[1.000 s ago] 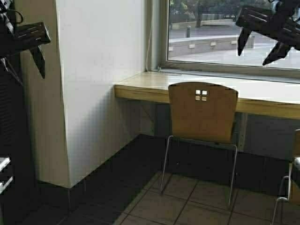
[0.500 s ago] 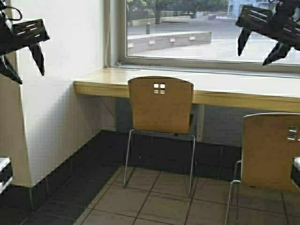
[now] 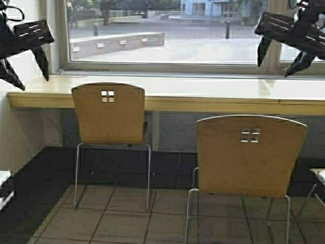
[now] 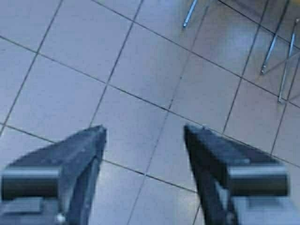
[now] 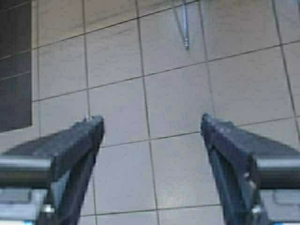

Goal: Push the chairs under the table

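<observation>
Two tan plywood chairs face the long table (image 3: 203, 104) under the window. The left chair (image 3: 108, 114) stands close to the table's wooden front edge. The right chair (image 3: 249, 155) stands farther back, nearer to me, its backrest well short of the edge. My left gripper (image 3: 25, 68) hangs raised at the upper left and my right gripper (image 3: 279, 58) at the upper right, both open and holding nothing. In the wrist views the left gripper (image 4: 145, 133) and the right gripper (image 5: 152, 123) point down at bare floor tiles, with thin chair legs (image 4: 190, 14) at the frame edges.
A white wall corner (image 3: 15, 142) closes off the left end of the table. A dark tiled skirting (image 3: 167, 168) runs below the table. The edge of a pale object (image 3: 319, 175) shows at the far right beside the right chair.
The robot has moved: the whole scene has shifted left in the high view, the wall has narrowed to a strip at the left edge and the right chair has come fully into view. Both arms keep their raised pose.
</observation>
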Robot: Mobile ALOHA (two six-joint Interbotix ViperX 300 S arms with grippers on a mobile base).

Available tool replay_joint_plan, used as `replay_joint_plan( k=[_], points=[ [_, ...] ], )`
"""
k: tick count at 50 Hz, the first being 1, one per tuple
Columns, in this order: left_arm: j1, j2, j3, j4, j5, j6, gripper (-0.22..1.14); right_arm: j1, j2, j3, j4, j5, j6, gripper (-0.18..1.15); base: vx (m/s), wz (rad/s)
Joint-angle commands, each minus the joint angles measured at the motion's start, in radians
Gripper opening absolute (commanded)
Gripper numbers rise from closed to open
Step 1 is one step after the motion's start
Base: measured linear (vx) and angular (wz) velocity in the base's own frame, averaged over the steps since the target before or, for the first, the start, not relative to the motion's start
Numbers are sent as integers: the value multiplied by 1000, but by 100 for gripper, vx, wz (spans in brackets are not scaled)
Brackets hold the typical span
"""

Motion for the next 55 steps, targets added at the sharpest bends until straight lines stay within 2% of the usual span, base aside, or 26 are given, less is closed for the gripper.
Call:
replay_joint_plan(
  k=[1, 23, 46, 52, 55],
  points=[
    [2, -11, -21, -2, -3, 0, 87, 2, -8, -25, 2, -3, 2, 95, 5, -36],
    [2, -12, -25, -9, 6, -3, 87, 2, -8, -34, 9, 11, 5, 95, 8, -30],
    [2, 6, -20, -35, 12, -2, 86, 5, 0, -32, 18, 9, 3, 95, 16, -6],
    [-51, 55, -37, -60, 18, -2, 86, 3, 14, -20, 31, -5, 3, 95, 22, 8],
    [-86, 103, -57, -106, 14, -6, 86, -2, 21, -6, 40, -23, 3, 95, 23, 17]
  ],
)
